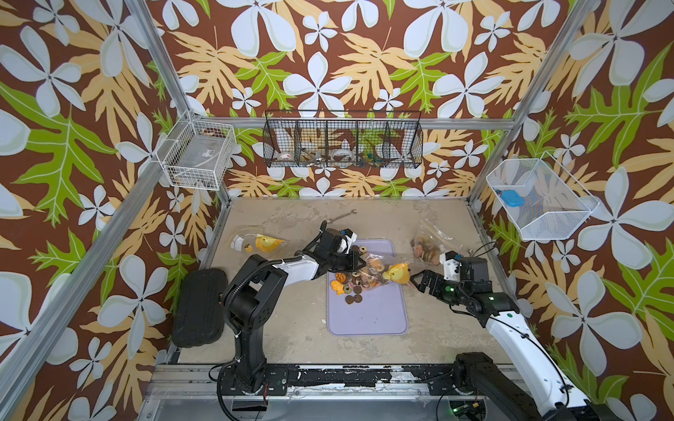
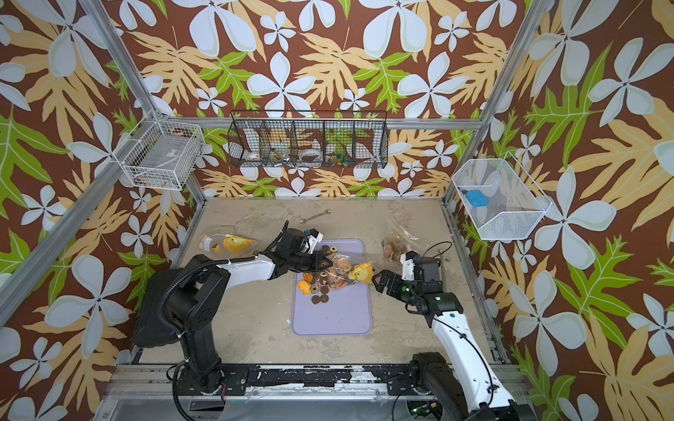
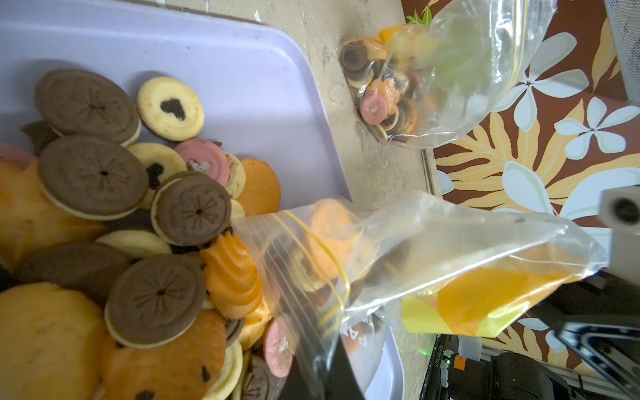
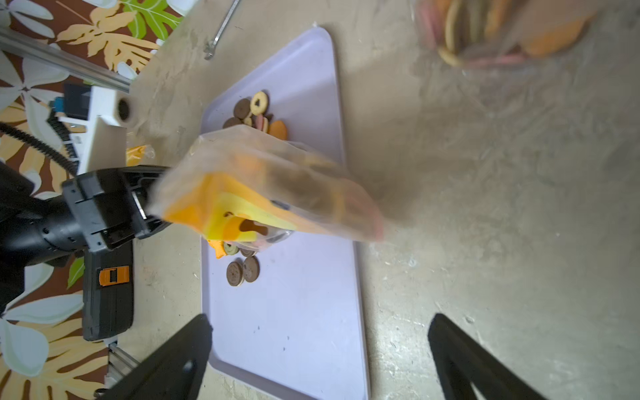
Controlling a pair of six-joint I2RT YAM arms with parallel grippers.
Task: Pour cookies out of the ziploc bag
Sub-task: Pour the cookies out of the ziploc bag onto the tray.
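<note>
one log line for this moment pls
left gripper: shut on ziploc bag | right gripper: open, empty | cookies: some on tray, some in bag

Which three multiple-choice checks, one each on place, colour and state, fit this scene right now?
1. Where do the loose cookies lie? A on the tray; B on the bare table; C inside a basket.
2. What colour is the tray? A green; B lilac; C red.
3. How is the right gripper? A shut on a cookie; B open, holding nothing; C shut tight, empty.
Answers: A, they are piled on the tray; B, its bare surface is lilac; B, its jaws stand wide apart with nothing between.
</note>
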